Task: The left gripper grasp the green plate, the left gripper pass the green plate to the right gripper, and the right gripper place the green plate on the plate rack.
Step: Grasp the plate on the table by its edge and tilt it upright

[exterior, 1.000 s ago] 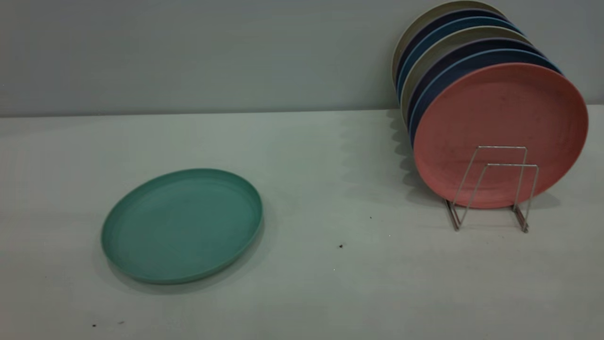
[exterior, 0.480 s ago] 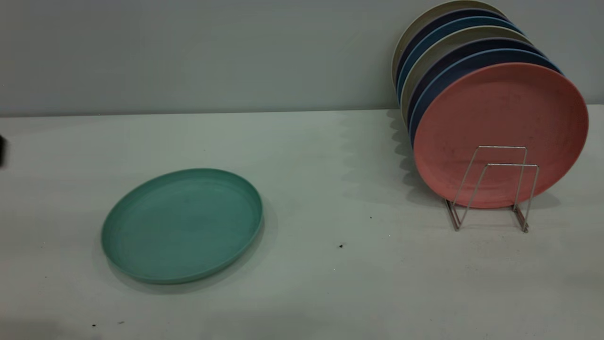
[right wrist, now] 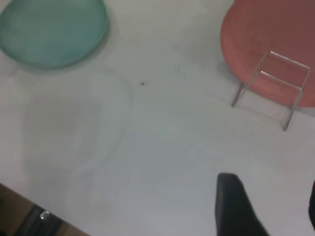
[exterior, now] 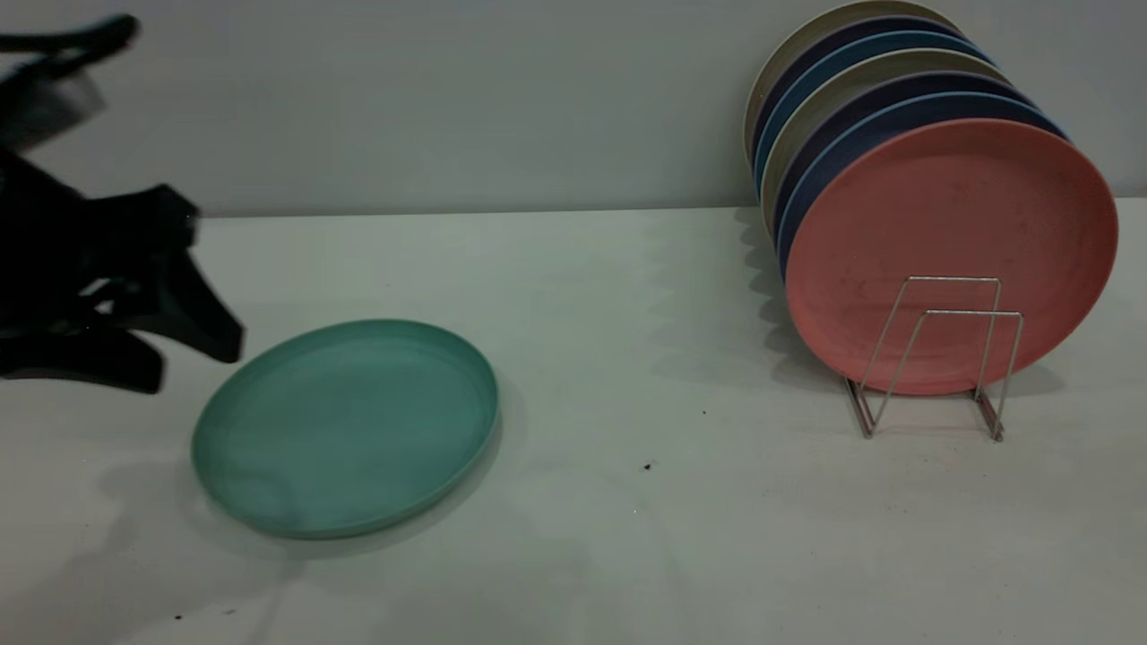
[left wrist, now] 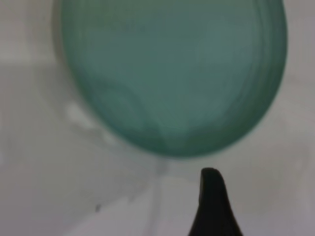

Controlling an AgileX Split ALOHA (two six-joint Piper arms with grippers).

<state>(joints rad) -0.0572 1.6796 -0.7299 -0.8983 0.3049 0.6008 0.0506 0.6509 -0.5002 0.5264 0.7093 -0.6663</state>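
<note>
Green plate (exterior: 345, 428) lies flat on the counter (exterior: 627, 537), left of centre; your left gripper (exterior: 179, 345), fingers spread and empty, hovers just off its far-left rim, so reach right and down

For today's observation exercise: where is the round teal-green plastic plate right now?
In the exterior view, the round teal-green plastic plate lies flat on the table's left side, just beside the left claw, far from the silver wire rack.
</note>
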